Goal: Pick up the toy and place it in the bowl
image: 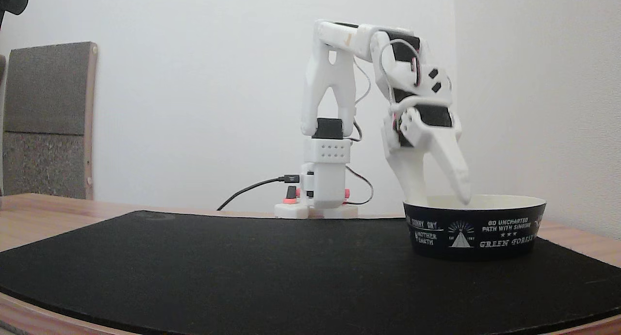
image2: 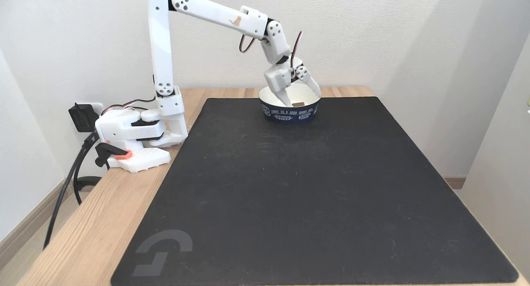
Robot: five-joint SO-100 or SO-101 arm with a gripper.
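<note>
Toy (image2: 299,102): a small reddish-pink block lying on the cream-white floor of the bowl (image2: 290,112), seen in the higher fixed view between the two spread fingers of the gripper (image2: 302,100). Whether either finger touches the block is too small to tell.

Nearest the camera in that view is a large black mat (image2: 314,186) with a grey logo at its near left corner, spread over a light wooden table (image2: 95,219). The bowl sits at the far edge of the mat, a little left of centre; it is wide and shallow, black outside with white printed text.

In the low fixed view the mat (image: 242,267) fills the foreground and the bowl (image: 475,228) stands on the right, showing a triangle emblem. The gripper (image: 444,197) reaches down from above with its jaws wide apart, grasping nothing. One fingertip dips below the rim on the left, the other crosses the rim nearer the middle.

Farther back, the white arm's base (image2: 136,137) is clamped at the table's left edge in the higher view, with black cables trailing from it. A plain white wall (image2: 372,37) stands behind.
</note>
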